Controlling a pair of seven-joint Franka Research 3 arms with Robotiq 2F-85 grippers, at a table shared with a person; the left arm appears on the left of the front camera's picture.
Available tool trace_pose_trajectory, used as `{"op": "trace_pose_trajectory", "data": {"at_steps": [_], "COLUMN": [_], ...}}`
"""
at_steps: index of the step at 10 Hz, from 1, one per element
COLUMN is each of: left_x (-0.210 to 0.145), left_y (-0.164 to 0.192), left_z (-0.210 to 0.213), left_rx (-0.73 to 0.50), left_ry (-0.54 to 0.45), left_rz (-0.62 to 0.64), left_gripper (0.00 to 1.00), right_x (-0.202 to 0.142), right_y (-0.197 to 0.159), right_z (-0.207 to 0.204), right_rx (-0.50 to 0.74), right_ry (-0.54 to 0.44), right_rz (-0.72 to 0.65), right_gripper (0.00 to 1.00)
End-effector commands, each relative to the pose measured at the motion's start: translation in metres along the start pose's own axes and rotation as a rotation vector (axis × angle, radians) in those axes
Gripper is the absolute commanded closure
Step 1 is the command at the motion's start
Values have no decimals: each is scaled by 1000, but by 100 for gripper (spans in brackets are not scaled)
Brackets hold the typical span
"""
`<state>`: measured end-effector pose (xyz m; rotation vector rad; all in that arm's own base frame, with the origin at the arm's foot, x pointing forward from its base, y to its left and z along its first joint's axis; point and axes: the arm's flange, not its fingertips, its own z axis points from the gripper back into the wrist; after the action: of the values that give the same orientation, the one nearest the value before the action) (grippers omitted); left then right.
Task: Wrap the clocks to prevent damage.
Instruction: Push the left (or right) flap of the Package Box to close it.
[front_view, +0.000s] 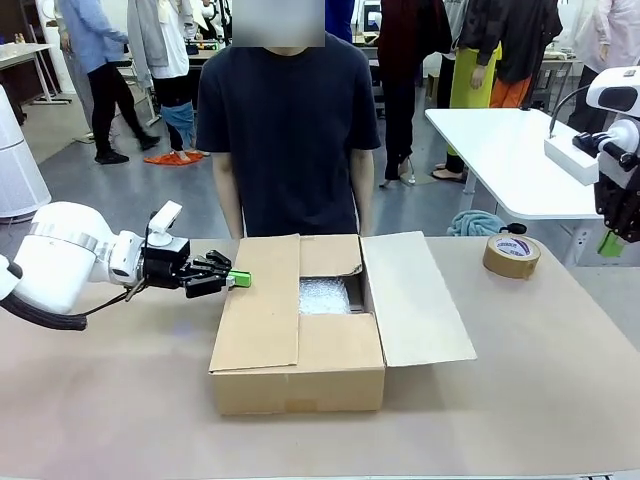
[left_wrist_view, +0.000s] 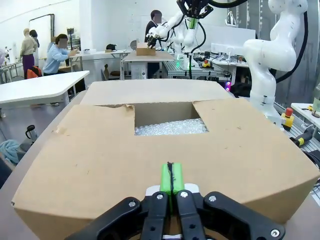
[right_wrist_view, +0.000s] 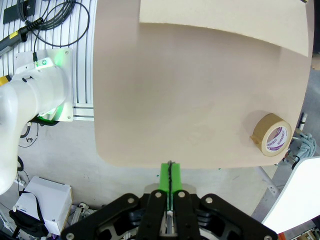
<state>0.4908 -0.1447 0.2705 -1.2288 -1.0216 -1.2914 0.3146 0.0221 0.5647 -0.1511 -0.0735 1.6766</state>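
Cardboard makes up the box (front_view: 297, 345) in the middle of the brown table (front_view: 520, 370). 1 flap is folded flat over its left half, 1 lies over the near part, and the right flap (front_view: 415, 300) is spread out sideways. A torn far flap lies flat over the part nearest the person (front_view: 287, 130) in a dark T-shirt, who stands just behind the box. The gap between the flaps shows bubble wrap (front_view: 323, 296) lying inside. Whether a clock lies under it I cannot tell, since the flaps and the wrap hide the rest of the inside.

The left gripper (front_view: 240, 279) reaches in level from the left, its 2 green pads pressed together with nothing between them. Its tip is at the left edge of the folded flap, and I cannot tell if it touches. In the left wrist view the closed pads (left_wrist_view: 171, 182) point across the box top toward the opening.

The right gripper (front_view: 610, 243) hangs high at the right edge of the table, well apart from the box, also closed and holding nothing. Its wrist view looks down past the pads (right_wrist_view: 170, 180) at the table and the floor beside it.

A roll of brown tape (front_view: 511, 256) lies flat on the far right of the table. A blue cloth (front_view: 475, 223) lies beyond it, beside a white table (front_view: 500, 150).
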Motion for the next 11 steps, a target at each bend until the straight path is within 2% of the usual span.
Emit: {"op": "trace_pose_trajectory", "data": {"at_steps": [1,9,10,11], "left_x": [-3,-3,-3,-3], "left_y": [0,0,0,0], "left_z": [0,0,0,0], "left_rx": [2,2,2,2], "left_ry": [10,10,10,10], "left_rz": [3,3,3,3], "left_gripper": [100,100,100,100], "right_x": [0,0,-16,-33], "right_y": [0,0,-23,-37], "right_z": [-2,0,-7,-23], "right_rx": [3,0,-1,-18], "right_ry": [-21,0,-281,-429], "right_rz": [15,0,-36,-87], "right_gripper": [99,99,99,99]}}
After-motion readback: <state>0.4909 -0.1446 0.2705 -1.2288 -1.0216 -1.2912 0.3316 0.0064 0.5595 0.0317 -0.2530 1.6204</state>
